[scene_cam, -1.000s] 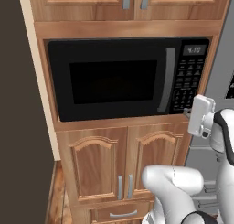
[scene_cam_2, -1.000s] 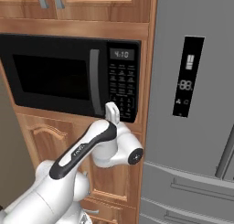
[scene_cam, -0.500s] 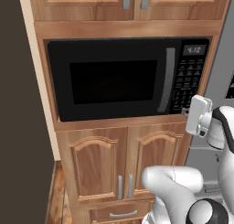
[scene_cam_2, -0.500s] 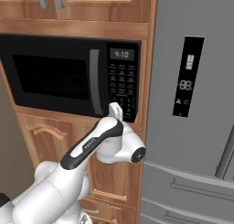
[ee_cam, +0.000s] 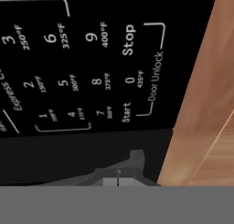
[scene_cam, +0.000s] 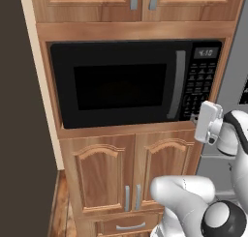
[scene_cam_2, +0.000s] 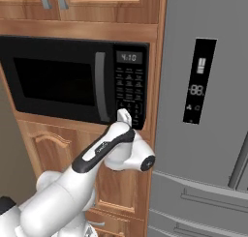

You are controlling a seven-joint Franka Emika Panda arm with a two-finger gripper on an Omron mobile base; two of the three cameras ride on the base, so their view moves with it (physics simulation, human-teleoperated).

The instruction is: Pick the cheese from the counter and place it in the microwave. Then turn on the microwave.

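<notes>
A: Wood cabinetry wall, built-in microwave in the middle, grey fridge right beside it. Door looks shut, clock display lit.

B: End effector?

A: End effector sits at the bottom of the keypad, jaws clenched, nothing between them. In the hand view the closed tips are just under the Start key, apparently not on it yet.

B: Cheese?

A: Can't see it. Window is dark, so whether it's inside I can't tell (door being closed suggests the placing part is done, that's a guess).

B: So the step is pressing Start. Risks?

A: Keys are packed tight. Start has 7 and 0 right next to it, Stop further along the same column. Tips look low and slightly off, so a straight push could hit the bare panel below and nothing turns on. Drifting sideways could press a digit instead. Pushing too hard just jams the arm against the panel.
</notes>
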